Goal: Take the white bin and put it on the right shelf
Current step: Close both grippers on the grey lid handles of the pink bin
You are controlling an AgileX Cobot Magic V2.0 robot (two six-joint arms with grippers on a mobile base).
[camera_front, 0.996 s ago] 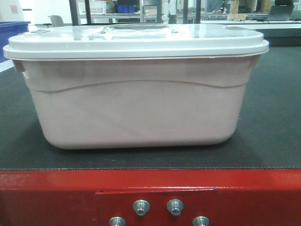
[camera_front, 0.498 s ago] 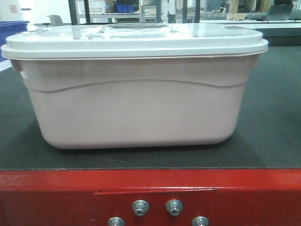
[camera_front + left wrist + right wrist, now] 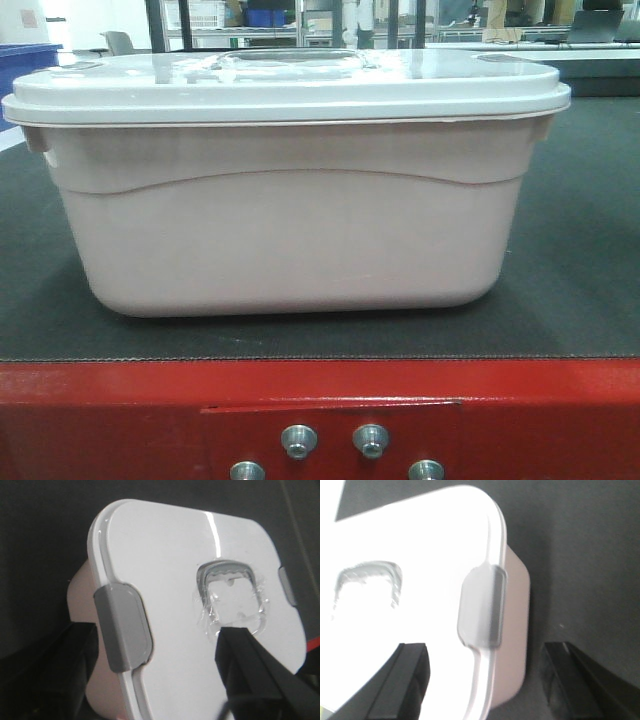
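Starting at the left: the left tool (image 3: 155, 635) is spread wide and has hold of nothing. One finger hangs outside the bin's left end and the other is over the lid (image 3: 200, 545), so the left-end latch (image 3: 122, 627) sits in the gap. Can't tell from the wrist view whether either finger actually touches plastic.

In the middle, the white bin (image 3: 290, 240) sits flat on the dark mat (image 3: 580, 250), close to the red front edge of the tabletop (image 3: 100, 400), lid on. It hasn't been lifted. The right shelf isn't anywhere the cameras can pick out.

Over on the right, same story: the right tool (image 3: 485, 650) is wide open and empty, straddling the right-end latch (image 3: 482, 605), one finger above the lid and one out past the bin's wall.

What could go wrong from here, as a guess:
- If the tools clamp only on the lid lip or latches, the lid could pop off and the bin drop.
- One tool closing first would probably shove the bin sideways across the mat.
- Smooth plastic plus an uneven lift could mean a tilt and a slip out of one side.
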